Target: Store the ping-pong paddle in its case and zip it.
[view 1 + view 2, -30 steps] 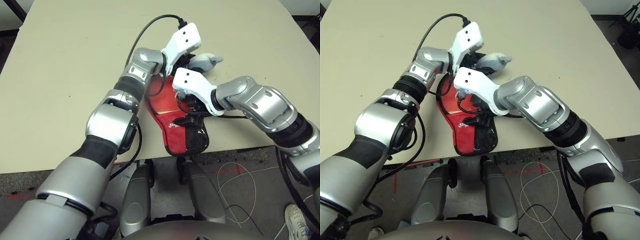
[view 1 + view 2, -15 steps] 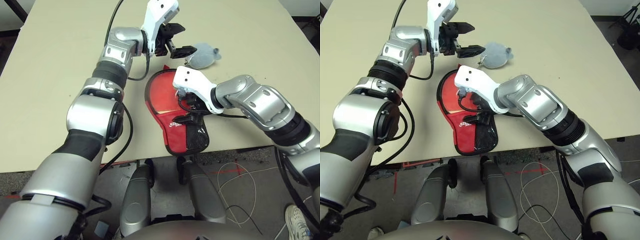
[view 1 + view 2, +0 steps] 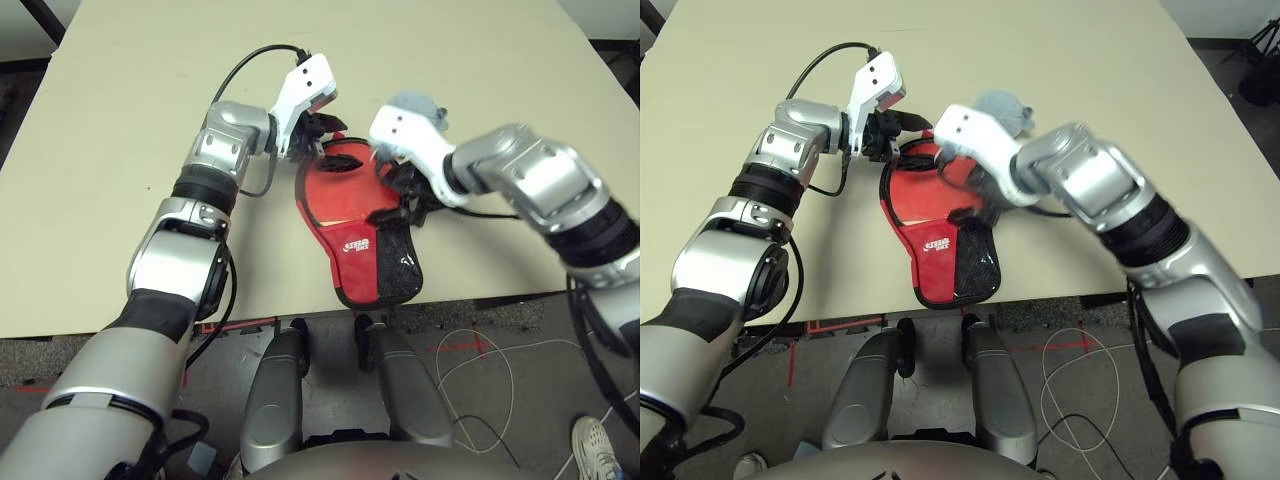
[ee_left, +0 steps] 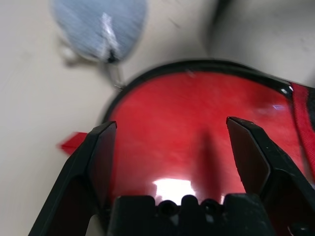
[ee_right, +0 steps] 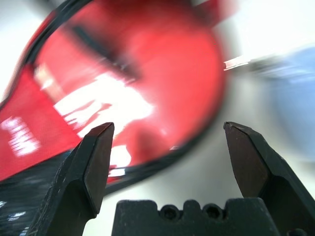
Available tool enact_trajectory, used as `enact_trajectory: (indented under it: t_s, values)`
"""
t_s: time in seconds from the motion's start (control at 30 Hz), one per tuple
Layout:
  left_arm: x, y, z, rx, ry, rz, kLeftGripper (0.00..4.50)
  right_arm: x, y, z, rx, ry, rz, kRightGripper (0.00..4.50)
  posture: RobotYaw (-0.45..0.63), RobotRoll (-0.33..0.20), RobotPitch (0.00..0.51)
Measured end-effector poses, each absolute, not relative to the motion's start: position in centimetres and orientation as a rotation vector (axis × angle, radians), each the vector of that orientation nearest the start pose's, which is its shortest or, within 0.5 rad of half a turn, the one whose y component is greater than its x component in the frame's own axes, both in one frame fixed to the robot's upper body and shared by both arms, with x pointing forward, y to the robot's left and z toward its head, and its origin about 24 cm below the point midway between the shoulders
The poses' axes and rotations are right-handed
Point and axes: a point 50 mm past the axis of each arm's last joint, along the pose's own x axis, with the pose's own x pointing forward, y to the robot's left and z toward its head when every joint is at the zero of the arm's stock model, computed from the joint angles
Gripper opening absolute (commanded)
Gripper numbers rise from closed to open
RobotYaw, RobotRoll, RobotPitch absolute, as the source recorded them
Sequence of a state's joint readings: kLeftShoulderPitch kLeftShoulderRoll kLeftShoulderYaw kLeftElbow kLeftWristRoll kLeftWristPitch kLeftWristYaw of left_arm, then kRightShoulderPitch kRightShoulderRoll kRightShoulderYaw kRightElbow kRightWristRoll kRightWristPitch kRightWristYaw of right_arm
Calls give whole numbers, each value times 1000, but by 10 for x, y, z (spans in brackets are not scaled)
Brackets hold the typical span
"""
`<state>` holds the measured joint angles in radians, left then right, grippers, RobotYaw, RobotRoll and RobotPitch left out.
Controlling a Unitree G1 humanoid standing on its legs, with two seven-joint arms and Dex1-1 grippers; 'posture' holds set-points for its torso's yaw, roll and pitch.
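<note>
The case [image 3: 352, 215] lies near the table's [image 3: 120, 150] front edge; a grey object [image 4: 101, 27], possibly a plush toy, sits just beyond it, both arms crowding above. Wide bare tabletop elsewhere.

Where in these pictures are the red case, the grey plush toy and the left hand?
Case [image 3: 345, 205], left eye view: on its red round face.
Grey plush toy, left wrist view: on the middle of its fabric.
Left hand [image 4: 170, 147], left wrist view: midway between its open fingertips.

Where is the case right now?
In the head views the case lies flat near the table's front edge, between the left gripper and the right gripper, with a grey plush toy just beyond it.
</note>
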<state>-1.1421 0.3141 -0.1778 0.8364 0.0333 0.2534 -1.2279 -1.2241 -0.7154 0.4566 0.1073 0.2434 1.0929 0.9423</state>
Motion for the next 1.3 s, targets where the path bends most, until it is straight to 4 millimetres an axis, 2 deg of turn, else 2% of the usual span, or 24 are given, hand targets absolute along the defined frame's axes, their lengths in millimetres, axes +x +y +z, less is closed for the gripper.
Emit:
enact_trajectory:
  t_s: [0.1,0.27,0.43,0.73,0.83,1.07,1.17,1.23,1.3]
  values:
    - [384,102,188,453,293,-1253,4464,354,-138,287,-615,387,755,4500,28,0,259]
    - [381,98,186,480,315,-1266,4464,381,-135,283,-611,328,616,4500,29,0,259]
    - [379,96,184,487,328,-1269,4464,402,-128,270,-557,323,540,4500,39,0,259]
    - [377,94,184,500,332,-1256,4464,420,-139,237,-469,416,463,4500,59,0,261]
    - [377,94,184,500,335,-1248,4500,421,-141,232,-429,437,459,3913,63,0,262]
    - [377,95,183,498,340,-1235,4500,421,-139,229,-426,458,485,1417,52,0,264]
    - [377,95,183,497,341,-1226,4500,420,-139,229,-437,467,498,521,46,0,264]
    - [378,94,182,495,341,-1221,4500,420,-139,230,-462,474,509,221,41,0,264]
    - [378,92,182,492,341,-1215,4500,418,-142,233,-508,489,518,211,38,0,265]
